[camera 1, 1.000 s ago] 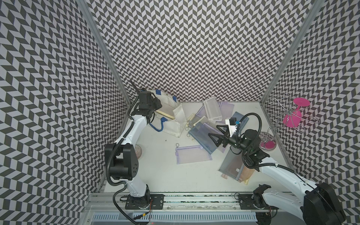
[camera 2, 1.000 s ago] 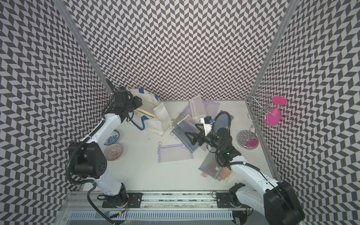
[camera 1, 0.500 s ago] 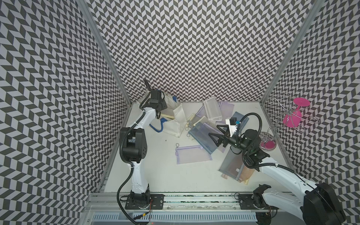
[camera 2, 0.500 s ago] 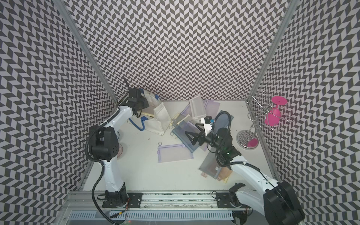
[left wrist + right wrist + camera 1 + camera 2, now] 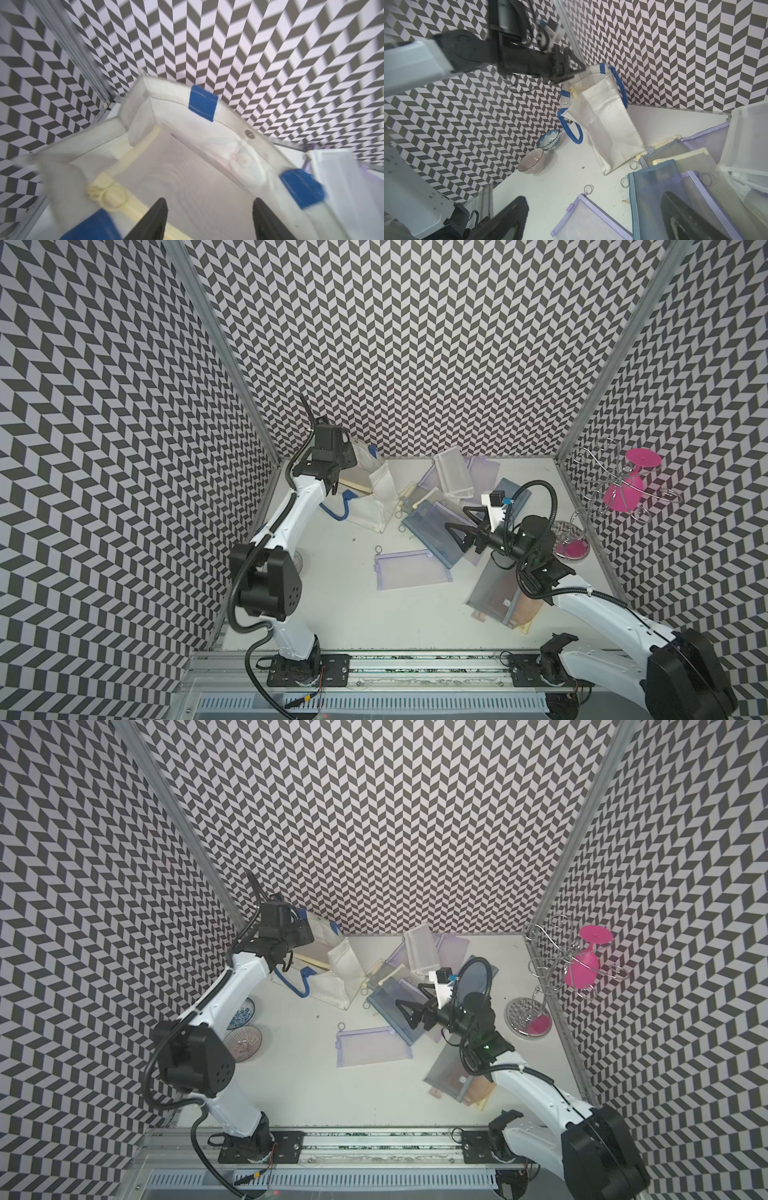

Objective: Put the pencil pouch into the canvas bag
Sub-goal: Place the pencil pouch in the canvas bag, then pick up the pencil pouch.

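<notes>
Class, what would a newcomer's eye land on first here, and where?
The hot-pink glass hanging on a wire rack at the right edge stands out most. Next, the white canvas bag with blue handles in the far left corner, and the heap of mesh pouches mid-table.

- The canvas bag (image 5: 376, 485) (image 5: 338, 969) (image 5: 172, 89) (image 5: 608, 133) is white and boxy, with blue rope handles and small blue tabs on its rim.
- It stands in the far left corner of the counter (image 5: 332, 593), close to the wall.
- Its mouth is open and faces up.
- Its sides are soft and sag a bit, and one blue handle hangs down the outside.
- The pencil pouch (image 5: 182, 172) (image 5: 353, 483) is flat, made of see-through grey mesh, with a cream zip edge and a cream ring on the zip.
- It is inside the bag, lying on a slant, with its zip edge along one side wall.
</notes>
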Controlling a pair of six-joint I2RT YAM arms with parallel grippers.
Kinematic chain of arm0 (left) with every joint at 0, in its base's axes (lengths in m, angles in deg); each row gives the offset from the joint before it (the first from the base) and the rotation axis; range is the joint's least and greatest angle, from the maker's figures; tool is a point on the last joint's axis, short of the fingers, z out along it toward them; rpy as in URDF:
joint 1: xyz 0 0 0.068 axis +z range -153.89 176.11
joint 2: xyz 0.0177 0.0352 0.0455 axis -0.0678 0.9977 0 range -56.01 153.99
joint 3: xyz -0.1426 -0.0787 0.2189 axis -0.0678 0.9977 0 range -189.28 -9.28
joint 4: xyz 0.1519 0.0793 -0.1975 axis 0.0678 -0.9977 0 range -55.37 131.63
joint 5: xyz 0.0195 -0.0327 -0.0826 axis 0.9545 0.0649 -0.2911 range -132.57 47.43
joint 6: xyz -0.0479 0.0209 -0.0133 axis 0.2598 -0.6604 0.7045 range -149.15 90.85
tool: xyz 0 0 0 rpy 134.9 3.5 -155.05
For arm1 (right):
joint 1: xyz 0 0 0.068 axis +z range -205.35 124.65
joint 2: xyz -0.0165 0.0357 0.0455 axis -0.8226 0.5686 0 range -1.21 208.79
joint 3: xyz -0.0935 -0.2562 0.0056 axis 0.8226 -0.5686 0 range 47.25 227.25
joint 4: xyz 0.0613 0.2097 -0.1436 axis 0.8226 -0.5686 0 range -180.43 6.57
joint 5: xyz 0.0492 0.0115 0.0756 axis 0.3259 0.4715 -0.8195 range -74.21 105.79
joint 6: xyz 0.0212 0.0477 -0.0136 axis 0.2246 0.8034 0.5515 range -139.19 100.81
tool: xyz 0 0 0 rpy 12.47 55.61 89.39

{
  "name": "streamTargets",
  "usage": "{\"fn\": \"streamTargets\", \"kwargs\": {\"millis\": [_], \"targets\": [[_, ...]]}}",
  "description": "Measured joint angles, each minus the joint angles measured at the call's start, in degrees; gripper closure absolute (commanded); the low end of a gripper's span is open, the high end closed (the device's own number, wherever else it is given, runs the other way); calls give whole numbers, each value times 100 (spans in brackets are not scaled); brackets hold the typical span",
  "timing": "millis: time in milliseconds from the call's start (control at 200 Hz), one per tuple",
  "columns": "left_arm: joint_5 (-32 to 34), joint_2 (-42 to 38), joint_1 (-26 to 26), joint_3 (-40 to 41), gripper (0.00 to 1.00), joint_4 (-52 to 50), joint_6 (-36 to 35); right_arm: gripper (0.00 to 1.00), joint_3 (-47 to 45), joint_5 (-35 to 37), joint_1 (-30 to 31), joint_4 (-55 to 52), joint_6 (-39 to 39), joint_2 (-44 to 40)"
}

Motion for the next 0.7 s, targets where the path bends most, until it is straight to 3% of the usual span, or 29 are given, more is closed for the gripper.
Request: {"fn": "streamTargets", "kwargs": {"millis": [145,401,571,701], "targets": [[26,-1290,-509,868,17,140,4,0,7,81,-37,-85,0,136],[-697,-2667,-2308,2903,10,398,590,0,205,219,-92,-352,-28,728],[-1300,-2634,-3425,4295,11,1392,1268,1,645,326,-111,-625,-201,1582],[-1694,-2092,-3532,5014,14,2277,1707,4,1134,321,-111,-876,-367,2371]]}}
